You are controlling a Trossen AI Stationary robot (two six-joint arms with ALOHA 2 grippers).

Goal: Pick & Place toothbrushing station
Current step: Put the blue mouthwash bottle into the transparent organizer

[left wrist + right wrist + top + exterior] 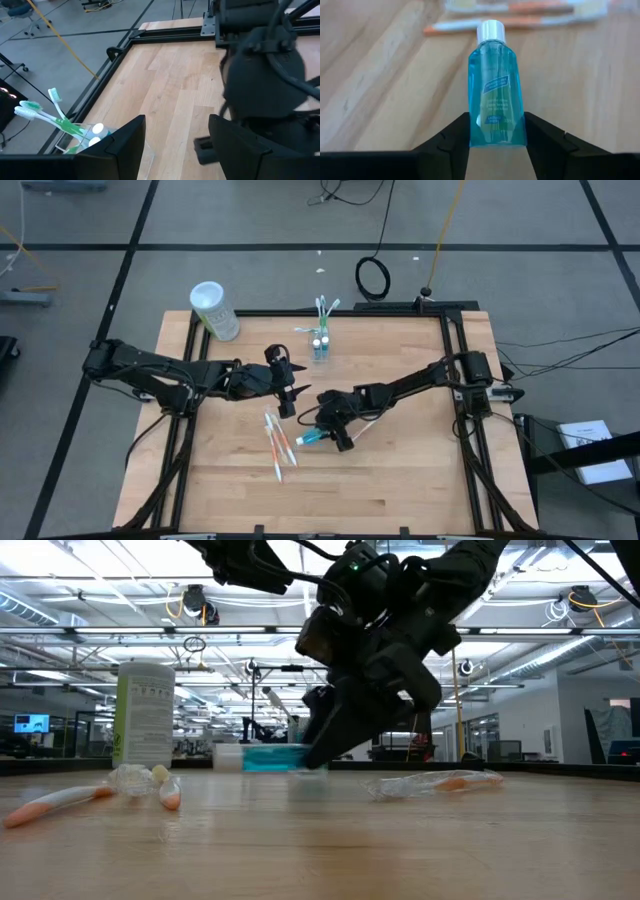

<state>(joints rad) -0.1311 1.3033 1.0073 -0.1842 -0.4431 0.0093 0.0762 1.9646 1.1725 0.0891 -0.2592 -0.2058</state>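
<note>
Mouthwash bottle (495, 85), blue, white-capped, just above mid-desk (400, 470) beside orange toothbrushes (277, 442), clamped at its base by right gripper (496, 131); left gripper (285, 383) open, hovering nearby; advised: lift level, keeping grip square toward clear cup (320, 345).

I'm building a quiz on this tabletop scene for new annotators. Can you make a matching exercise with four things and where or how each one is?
Things:
1. blue mouthwash bottle
2. white canister
3. green toothbrushes
4. orange toothbrushes

Places or states:
A. standing at the table's far left corner
B. lying loose on the wood, mid-table
C. between the right gripper's fingers
D. upright in the clear cup near the far edge

Pairs: 1-C, 2-A, 3-D, 4-B
</note>
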